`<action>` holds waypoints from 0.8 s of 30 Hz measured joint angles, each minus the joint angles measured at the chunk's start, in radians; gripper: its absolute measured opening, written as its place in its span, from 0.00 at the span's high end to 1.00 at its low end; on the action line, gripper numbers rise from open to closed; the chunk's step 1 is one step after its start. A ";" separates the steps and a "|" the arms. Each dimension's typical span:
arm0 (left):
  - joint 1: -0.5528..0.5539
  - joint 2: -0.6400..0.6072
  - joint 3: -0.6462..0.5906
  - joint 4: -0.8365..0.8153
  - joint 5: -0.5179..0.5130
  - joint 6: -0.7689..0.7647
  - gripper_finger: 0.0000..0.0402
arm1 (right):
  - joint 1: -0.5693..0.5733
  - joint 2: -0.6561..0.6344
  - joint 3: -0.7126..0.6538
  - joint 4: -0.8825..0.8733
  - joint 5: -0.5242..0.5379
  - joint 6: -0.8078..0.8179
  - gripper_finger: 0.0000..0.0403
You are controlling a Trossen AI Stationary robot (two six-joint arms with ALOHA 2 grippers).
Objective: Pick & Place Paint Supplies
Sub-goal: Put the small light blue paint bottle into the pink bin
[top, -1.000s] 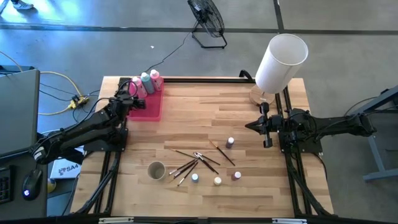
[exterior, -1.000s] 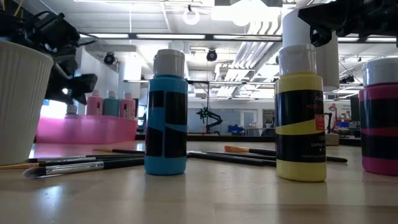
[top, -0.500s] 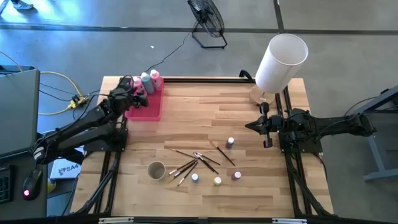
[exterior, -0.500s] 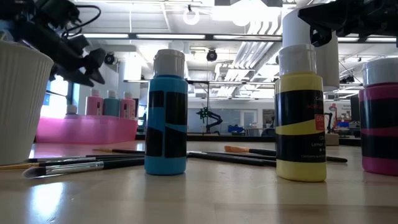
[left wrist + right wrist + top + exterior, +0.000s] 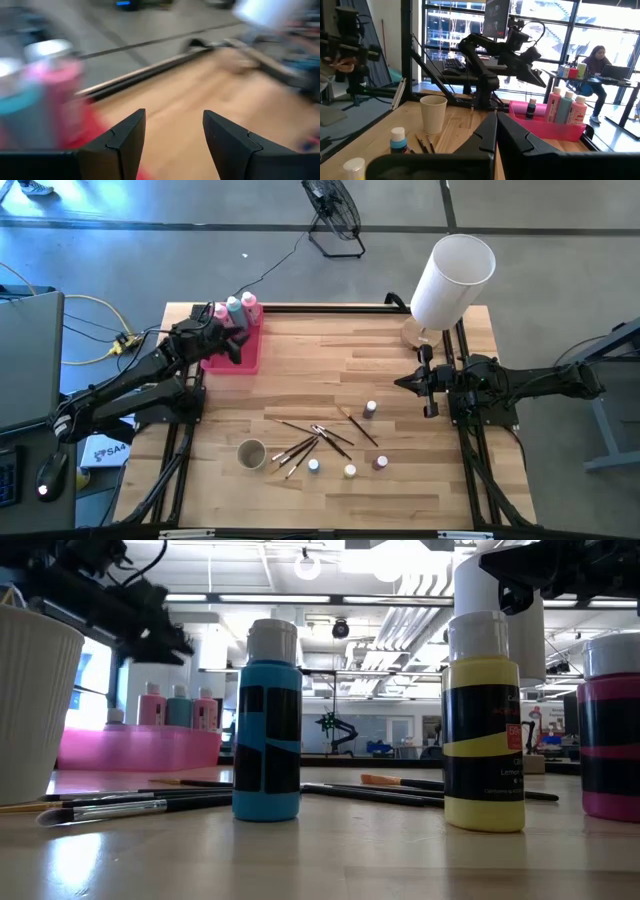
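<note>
The left gripper [image 5: 233, 340] hangs over the pink tray [image 5: 238, 358] at the table's far left corner, its fingers spread apart with nothing between them. The three squeeze bottles [image 5: 234, 312] stand upright in the tray, just beyond the gripper on its far side. One small dark pot [image 5: 532, 108] with a light cap also stands in the tray beside them.

The remaining supplies lie well apart from this gripper, toward the near middle of the table. The brushes [image 5: 315, 438] lie flat in a loose fan, long axes mostly running diagonally across the boards. The loose paint pots [image 5: 349, 470] stand upright around the brush tips. A white cup [image 5: 251, 453] stands beside the brush bristles; whether it holds anything cannot be told.

The right gripper [image 5: 403, 383] waits at the right edge, fingers pressed together and empty, with a white lampshade [image 5: 452, 280] beyond it.

Judgement: the left arm serves the tray, so the next pick requires travel from the tray toward the brush cluster, with the jaws set across a brush's long axis.
</note>
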 joint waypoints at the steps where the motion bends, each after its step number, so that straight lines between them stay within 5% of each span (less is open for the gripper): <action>1: -0.010 0.006 0.000 0.034 0.058 0.018 0.51 | 0.000 0.000 0.000 0.003 0.000 0.000 0.99; 6: -0.127 0.069 0.000 0.206 0.173 0.119 0.51 | 0.000 0.000 0.000 0.003 0.000 0.000 0.99; 18: -0.463 0.250 0.000 0.300 -0.028 0.193 0.51 | 0.000 0.000 0.000 0.003 0.000 0.000 0.99; 24: -0.546 0.294 -0.001 0.311 -0.032 0.193 0.51 | 0.000 0.000 0.000 0.003 0.000 0.000 0.99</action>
